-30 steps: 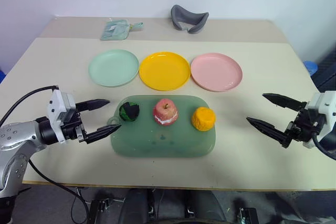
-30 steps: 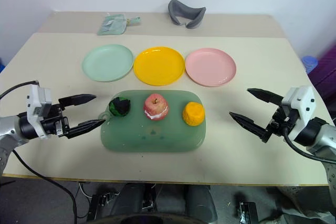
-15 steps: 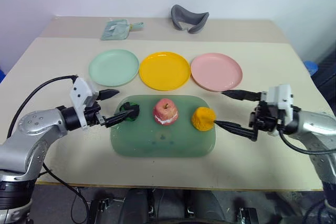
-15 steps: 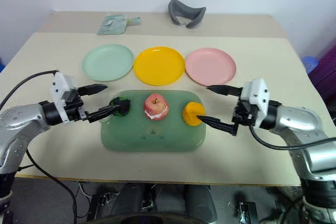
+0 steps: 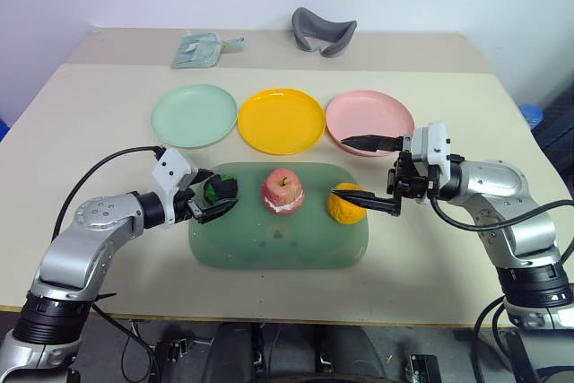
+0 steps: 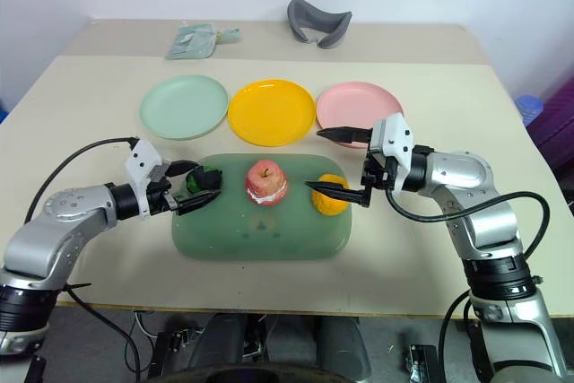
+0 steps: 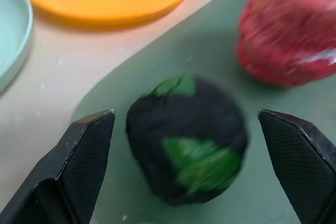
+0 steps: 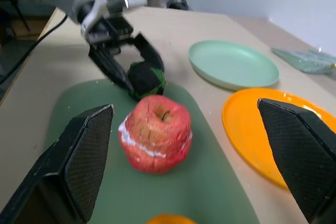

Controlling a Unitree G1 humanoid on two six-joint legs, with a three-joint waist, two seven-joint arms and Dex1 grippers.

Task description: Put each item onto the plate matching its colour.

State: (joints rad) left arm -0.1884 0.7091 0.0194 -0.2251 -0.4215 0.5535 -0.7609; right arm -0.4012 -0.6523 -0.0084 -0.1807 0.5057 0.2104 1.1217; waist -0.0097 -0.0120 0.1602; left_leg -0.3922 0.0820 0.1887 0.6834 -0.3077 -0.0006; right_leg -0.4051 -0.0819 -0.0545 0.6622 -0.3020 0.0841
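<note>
On the big green mat (image 5: 278,239) sit a dark green-black lump (image 5: 220,190), a red-pink apple (image 5: 282,190) and an orange lumpy fruit (image 5: 345,206). Behind it lie the mint plate (image 5: 194,116), yellow plate (image 5: 281,120) and pink plate (image 5: 369,123), all bare. My left gripper (image 5: 221,193) is open, with a finger on either side of the lump (image 7: 186,140) and a gap on both sides. My right gripper (image 5: 341,168) is open and points left. One of its fingers is over the pink plate's near rim, the other over the top of the orange fruit.
A grey curved object (image 5: 323,31) and a pale green pouch (image 5: 202,49) lie at the table's far edge. Bare tabletop lies left and right of the mat. The left arm's cable (image 5: 99,177) loops above the table on the left.
Both grippers moved inward. The left slid right and down until it straddled the lump. The right swung left, from beside the mat to above the orange fruit. No item has moved.
</note>
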